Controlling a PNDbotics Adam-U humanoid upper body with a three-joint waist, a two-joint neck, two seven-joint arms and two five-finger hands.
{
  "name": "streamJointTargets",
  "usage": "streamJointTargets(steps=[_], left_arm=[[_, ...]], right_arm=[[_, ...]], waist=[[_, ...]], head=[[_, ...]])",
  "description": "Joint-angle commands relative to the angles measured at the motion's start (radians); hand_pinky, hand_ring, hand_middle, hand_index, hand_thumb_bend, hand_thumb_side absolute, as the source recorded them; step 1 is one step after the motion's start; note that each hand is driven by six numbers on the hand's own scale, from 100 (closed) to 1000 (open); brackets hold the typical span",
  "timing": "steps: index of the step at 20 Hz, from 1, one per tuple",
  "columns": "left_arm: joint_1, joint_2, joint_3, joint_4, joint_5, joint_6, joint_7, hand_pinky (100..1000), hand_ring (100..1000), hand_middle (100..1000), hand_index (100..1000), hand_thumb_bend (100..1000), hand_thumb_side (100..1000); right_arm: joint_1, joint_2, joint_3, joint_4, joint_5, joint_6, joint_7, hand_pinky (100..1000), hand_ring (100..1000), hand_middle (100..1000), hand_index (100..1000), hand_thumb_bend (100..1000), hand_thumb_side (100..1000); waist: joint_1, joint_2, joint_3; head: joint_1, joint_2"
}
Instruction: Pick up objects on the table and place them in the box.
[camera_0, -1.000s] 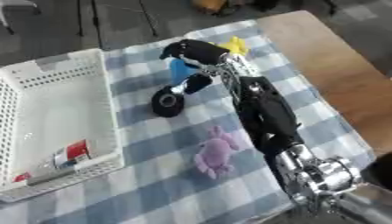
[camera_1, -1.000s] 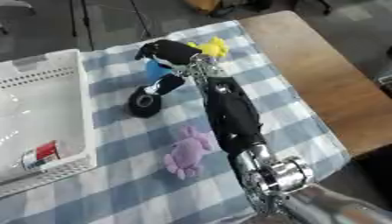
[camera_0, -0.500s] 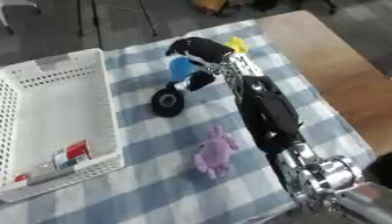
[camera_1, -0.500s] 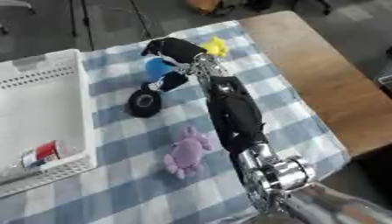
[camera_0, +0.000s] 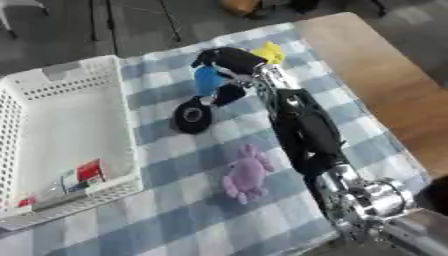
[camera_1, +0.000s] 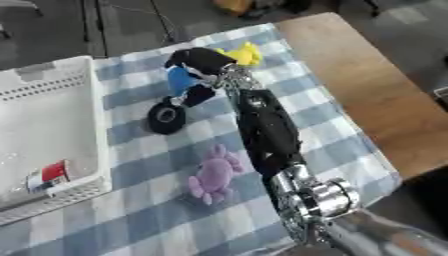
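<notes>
R arm comes in from lower right of frame, runs diagonally up toward upper centre; silver joint near bottom right, black forearm over the checked cloth (camera_0: 175, 220). Right hand (camera_0: 229, 61) sits at upper centre, pointing nearly level, fingers open around a blue object (camera_0: 207, 80), thumb side toward the left. Blue object shows just under the hand, partly hidden by the fingers, so shape can't be made out beyond a rounded blue body.

Just below-left of the hand: black ring-shaped thing (camera_0: 192, 116), like a tape roll, lying on the cloth, near the blue object; whether they touch, can't tell. Yellow toy (camera_0: 269, 51) at the hand's upper right, just beside the wrist, half covered by it. Purple plush toy (camera_0: 246, 173) in lower centre, just left of the forearm, apart from the ring.

White perforated box (camera_0: 114, 100) fills the left side of frame, on the cloth; inside, near its lower right corner, a small red-and-white item (camera_0: 84, 172). Bare wooden tabletop (camera_0: 385, 90) shows on the right, beyond the cloth edge. Forearm lies between the purple toy and the wood. L hand not in either view.
</notes>
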Motion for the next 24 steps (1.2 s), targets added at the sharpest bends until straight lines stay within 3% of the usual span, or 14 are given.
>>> streamJointTargets(steps=[1, 5, 7, 9, 12, 13, 14, 24], left_arm=[[-0.005, 0.009, 0.002, -0.014, 0.003, -0.003, -0.002, 499, 656, 690, 720, 436, 889], [-0.004, 0.009, 0.002, -0.014, 0.003, -0.003, -0.002, 499, 656, 690, 720, 435, 889], [-0.003, 0.009, 0.002, -0.015, 0.003, -0.004, -0.001, 499, 656, 690, 720, 435, 889], [-0.003, 0.009, 0.002, -0.015, 0.004, -0.004, -0.001, 499, 656, 690, 720, 435, 890], [-0.003, 0.009, 0.002, -0.014, 0.004, -0.005, -0.001, 500, 656, 691, 720, 434, 890], [-0.003, 0.009, 0.002, -0.014, 0.004, -0.005, -0.002, 500, 656, 691, 720, 434, 890], [-0.003, 0.009, 0.002, -0.014, 0.004, -0.005, -0.002, 500, 656, 691, 720, 435, 890], [-0.001, 0.01, 0.002, -0.014, 0.003, -0.004, -0.002, 500, 656, 691, 720, 434, 890]], right_arm=[[-0.012, -0.009, -0.009, 0.0, 0.012, 0.011, 0.0, 926, 863, 856, 914, 556, 737], [-0.005, -0.009, -0.013, 0.009, 0.016, 0.023, -0.003, 870, 818, 827, 894, 552, 730], [-0.003, -0.01, -0.015, 0.009, 0.011, 0.029, -0.007, 742, 732, 787, 866, 517, 656], [-0.002, -0.012, -0.015, 0.007, 0.0, 0.035, -0.015, 549, 601, 751, 841, 439, 514], [-0.002, -0.012, -0.013, 0.002, -0.02, 0.048, -0.025, 250, 397, 644, 785, 318, 115], [-0.003, -0.013, -0.012, -0.001, -0.024, 0.053, -0.027, 237, 387, 635, 779, 315, 113], [-0.003, -0.013, -0.011, -0.004, -0.028, 0.056, -0.029, 154, 318, 592, 754, 297, 100], [-0.018, -0.011, 0.02, -0.057, -0.096, 0.012, -0.07, 126, 288, 567, 733, 320, 100]], waist=[[0.009, -0.108, 0.001], [0.011, -0.108, 0.0], [0.013, -0.108, -0.001], [0.014, -0.108, -0.002], [0.014, -0.109, -0.004], [0.014, -0.109, -0.004], [0.014, -0.109, -0.004], [0.013, -0.11, -0.001]], head=[[-0.002, 0.005], [-0.001, 0.005], [-0.001, 0.005], [-0.001, 0.005], [-0.002, 0.005], [-0.003, 0.005], [-0.003, 0.005], [-0.002, 0.005]])
